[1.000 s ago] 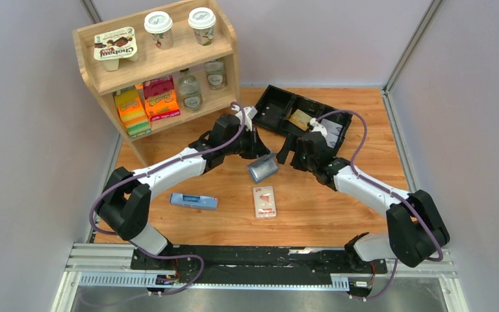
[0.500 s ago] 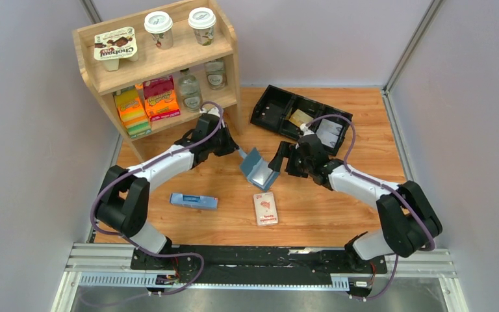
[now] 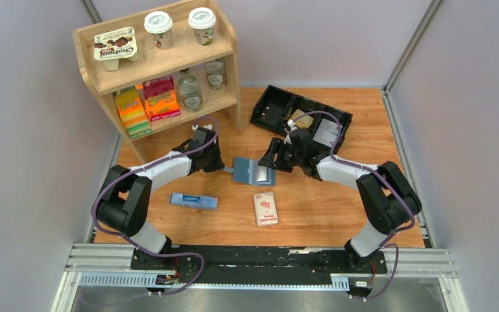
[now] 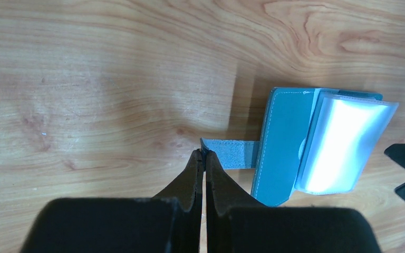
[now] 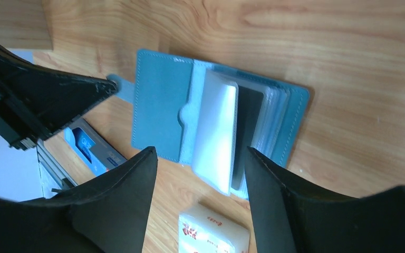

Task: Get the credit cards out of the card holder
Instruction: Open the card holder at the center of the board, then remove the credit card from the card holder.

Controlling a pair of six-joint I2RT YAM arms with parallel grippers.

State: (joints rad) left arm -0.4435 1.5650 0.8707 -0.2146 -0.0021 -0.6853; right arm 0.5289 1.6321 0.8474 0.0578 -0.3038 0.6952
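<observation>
Table (image 3: 338, 214) is bearing the holder (image 3: 252, 171); left gripper (image 4: 203, 158) is pinching its strap (image 4: 232, 154), right gripper (image 5: 199, 153) is gaping above; only the right wrist view is showing a dark card (image 5: 247, 132).

This is a robot lab test booth. Two robot arms (image 3: 169, 166) are bolted to a metal rail (image 3: 260, 260) at the edge of a wooden table (image 3: 325, 214). Plain grey walls (image 3: 32, 130) box it in. A little wooden shelf (image 3: 169, 62) holds paper cups (image 3: 158, 26), bottles (image 3: 189, 91) and snack boxes (image 3: 161, 99).
</observation>
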